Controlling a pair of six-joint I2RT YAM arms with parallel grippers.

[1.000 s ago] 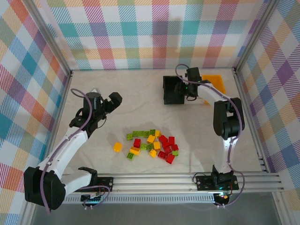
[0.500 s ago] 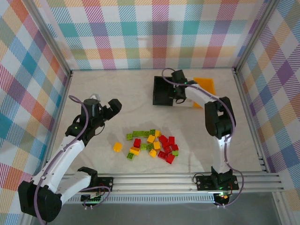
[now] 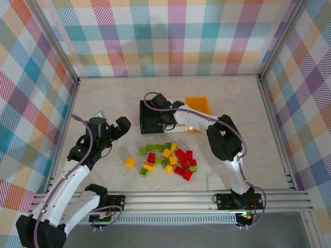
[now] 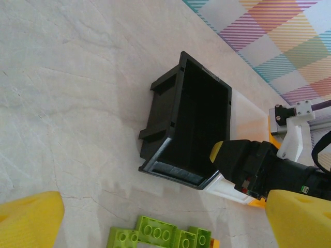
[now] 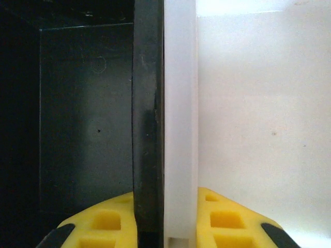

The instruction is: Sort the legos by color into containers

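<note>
The right gripper [image 5: 165,227] has its yellow fingers [image 5: 103,225] squeezed tight. Between them are two walls pressed together, one from the black bin [image 3: 149,117] and one from the white bin [image 5: 258,103]. One finger is inside the black bin and the other is inside the white bin. The white bin touches the black bin on its right side. The orange bin [image 3: 197,105] is to the right of the black bin and a bit farther back. The left gripper [image 3: 114,124] is just left of the black bin. Its fingers [image 4: 31,219] are wide apart and hold nothing. The legos [image 3: 166,159] lie in a pile on the table [image 3: 103,93], in front of the black bin, nearer the arm bases.
</note>
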